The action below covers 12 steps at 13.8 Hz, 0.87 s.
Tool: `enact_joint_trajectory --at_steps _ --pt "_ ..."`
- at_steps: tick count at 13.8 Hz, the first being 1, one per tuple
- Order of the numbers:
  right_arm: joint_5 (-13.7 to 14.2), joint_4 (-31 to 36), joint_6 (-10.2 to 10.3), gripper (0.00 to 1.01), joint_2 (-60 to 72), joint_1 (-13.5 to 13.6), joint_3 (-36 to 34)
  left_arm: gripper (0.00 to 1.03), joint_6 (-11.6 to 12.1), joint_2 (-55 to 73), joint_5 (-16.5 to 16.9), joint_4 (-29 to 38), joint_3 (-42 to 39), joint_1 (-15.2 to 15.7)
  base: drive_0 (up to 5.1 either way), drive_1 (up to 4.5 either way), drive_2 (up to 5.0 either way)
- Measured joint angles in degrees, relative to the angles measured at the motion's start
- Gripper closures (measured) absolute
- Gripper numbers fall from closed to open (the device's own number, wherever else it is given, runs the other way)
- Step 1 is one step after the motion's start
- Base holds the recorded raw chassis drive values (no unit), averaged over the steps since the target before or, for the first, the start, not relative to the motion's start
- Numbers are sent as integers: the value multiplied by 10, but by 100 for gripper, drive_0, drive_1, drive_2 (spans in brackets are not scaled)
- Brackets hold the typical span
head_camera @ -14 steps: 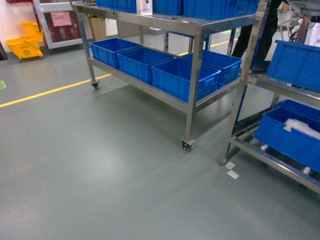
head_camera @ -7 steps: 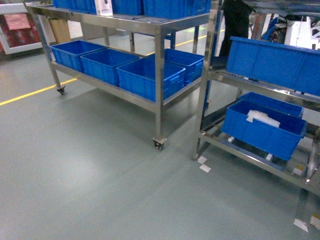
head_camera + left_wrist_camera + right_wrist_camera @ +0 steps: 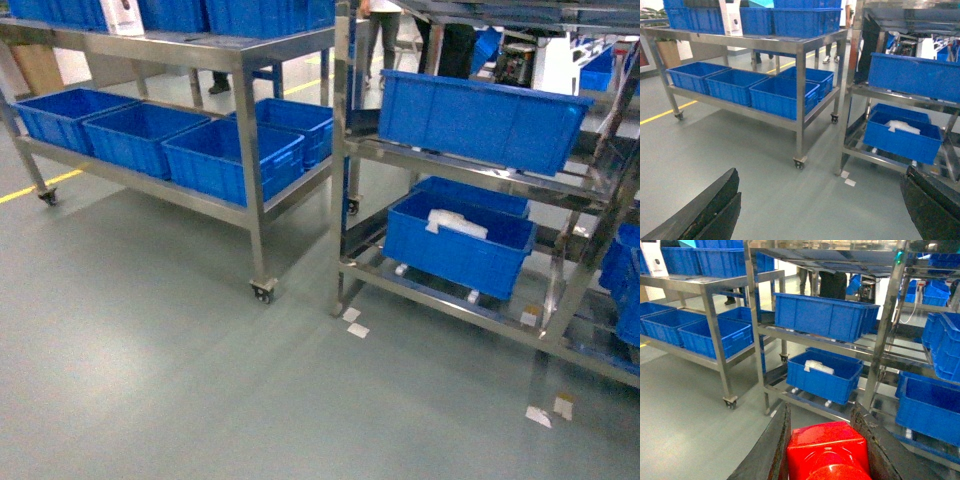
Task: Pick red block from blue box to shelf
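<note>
1. The red block (image 3: 827, 450) is glossy, smooth plastic.
2. The shelf (image 3: 470, 170) is shiny, brushed-looking metal.
3. The crates (image 3: 455, 245) are ribbed matt blue plastic.
4. The floor (image 3: 150, 360) is smooth with a dull sheen.

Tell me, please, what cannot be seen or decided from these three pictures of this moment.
- Small glossy red plastic block: right wrist view only; bottom edge cuts it off.
- Right gripper: its fingers flank the block; finger bases out of frame.
- Left gripper: open; finger bases cut by the frame edge.
- White contents of the low dark blue ribbed crate: too blurred to identify.
- Turquoise tub: in no view whole.
</note>
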Motion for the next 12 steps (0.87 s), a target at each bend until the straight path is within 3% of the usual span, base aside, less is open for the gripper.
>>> enact_joint_trajectory --at_steps 12 --pt "0 0 0 72 0 0 0 5 0 0 0 0 0 0 -159 -159 -159"
